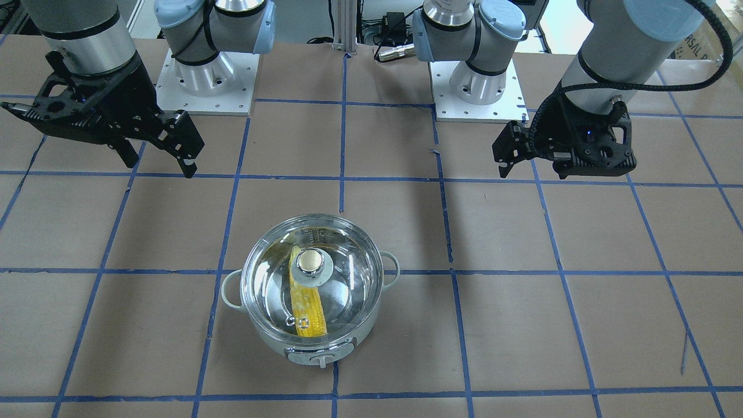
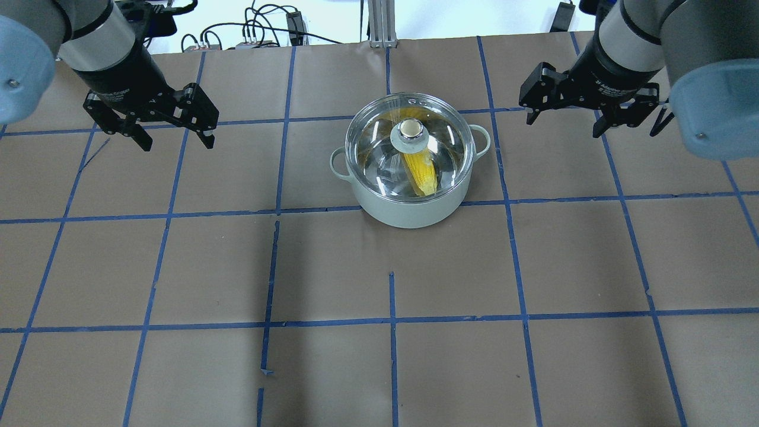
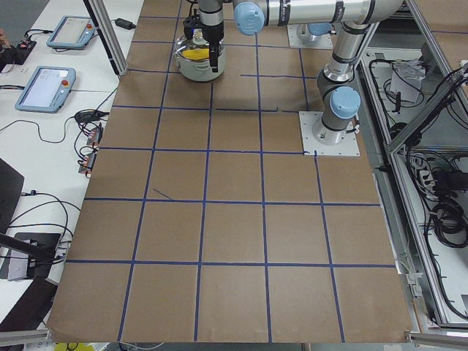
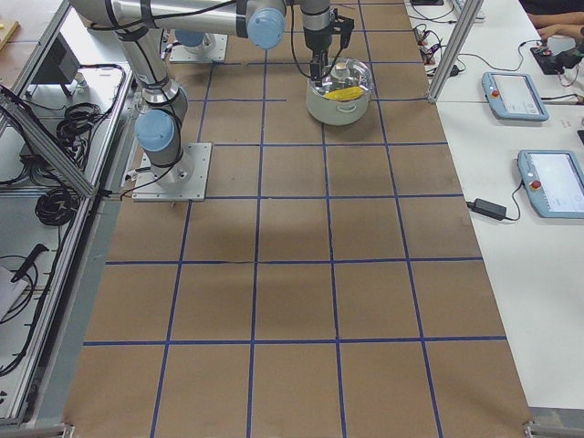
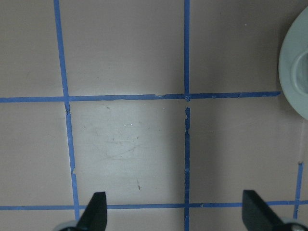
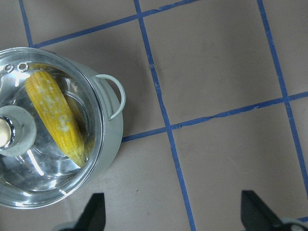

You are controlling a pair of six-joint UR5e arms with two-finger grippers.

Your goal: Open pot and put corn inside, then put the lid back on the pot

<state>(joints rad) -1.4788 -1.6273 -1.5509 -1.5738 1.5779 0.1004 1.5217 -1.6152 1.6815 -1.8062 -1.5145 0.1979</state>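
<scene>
The pale mint-green pot (image 2: 409, 204) stands on the table, at its middle between the two arms. The clear glass lid (image 2: 379, 127) with its round knob (image 2: 410, 131) sits on the pot. The yellow corn (image 2: 420, 169) lies inside, seen through the glass. The front view shows the pot (image 1: 273, 342), lid (image 1: 348, 284) and corn (image 1: 307, 316) too. My left gripper (image 2: 177, 144) hangs open and empty well left of the pot. My right gripper (image 2: 563, 124) hangs open and empty to its right. The right wrist view shows pot (image 6: 113, 139) and corn (image 6: 53, 115).
The table is brown paper with a blue tape grid. The two arm bases (image 1: 206, 75) (image 1: 479, 81) stand at the robot's side of the table. Operator pendants (image 3: 47, 88) (image 4: 552, 182) lie on the side bench beyond the table's edge.
</scene>
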